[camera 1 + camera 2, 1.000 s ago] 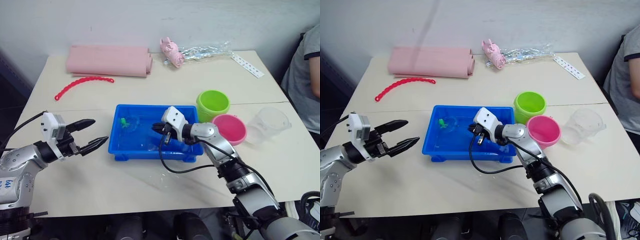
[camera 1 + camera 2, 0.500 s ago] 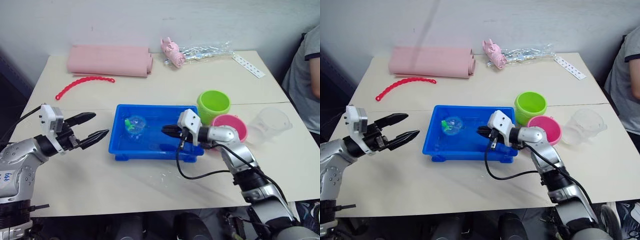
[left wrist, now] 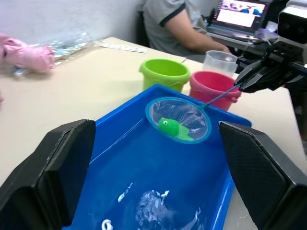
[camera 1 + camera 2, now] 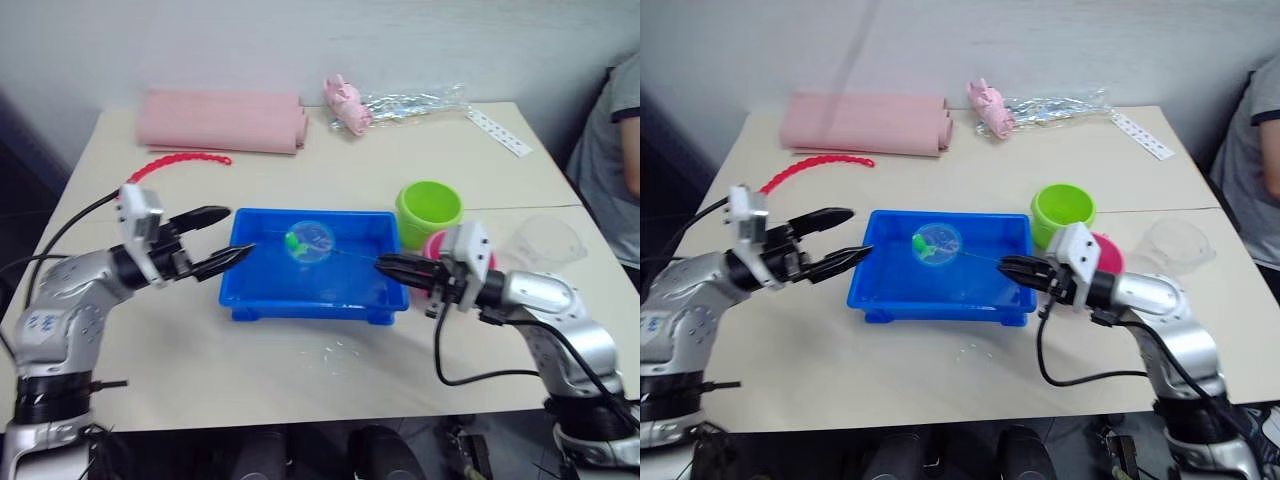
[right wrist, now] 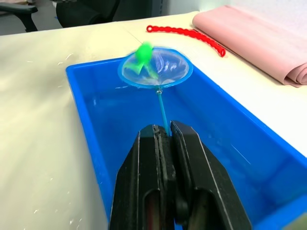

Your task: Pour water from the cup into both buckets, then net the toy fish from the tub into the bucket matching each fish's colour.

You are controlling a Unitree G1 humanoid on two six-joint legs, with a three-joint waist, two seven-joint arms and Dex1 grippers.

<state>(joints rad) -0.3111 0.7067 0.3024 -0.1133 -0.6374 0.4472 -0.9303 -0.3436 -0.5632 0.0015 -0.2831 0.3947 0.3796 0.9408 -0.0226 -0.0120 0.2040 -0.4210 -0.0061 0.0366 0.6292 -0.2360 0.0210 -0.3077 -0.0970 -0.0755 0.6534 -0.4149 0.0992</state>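
Note:
The blue tub (image 4: 250, 300) sits mid-table holding water. My right gripper (image 4: 385, 266) is shut on the thin handle of the net (image 4: 312, 238), whose blue hoop hangs over the tub's far side with a green toy fish (image 4: 295, 241) in it. The same fish (image 3: 169, 127) lies in the net (image 3: 178, 119) in the left wrist view. My left gripper (image 4: 232, 236) is open at the tub's left end, holding nothing. The green bucket (image 4: 428, 212) and the pink bucket (image 4: 436, 246) stand right of the tub. The clear cup (image 4: 546, 238) sits further right.
A folded pink cloth (image 4: 222, 119), a red beaded strip (image 4: 180, 162), a pink toy (image 4: 343, 101) and a clear wrapper (image 4: 410, 99) lie along the far side. A white strip (image 4: 497, 132) is at the far right. A person (image 4: 618, 140) sits beyond the table's right edge.
My right gripper has drawn back to the right, lifting the net with the green fish up out of the water. My left gripper has moved right, up to the tub's left end.

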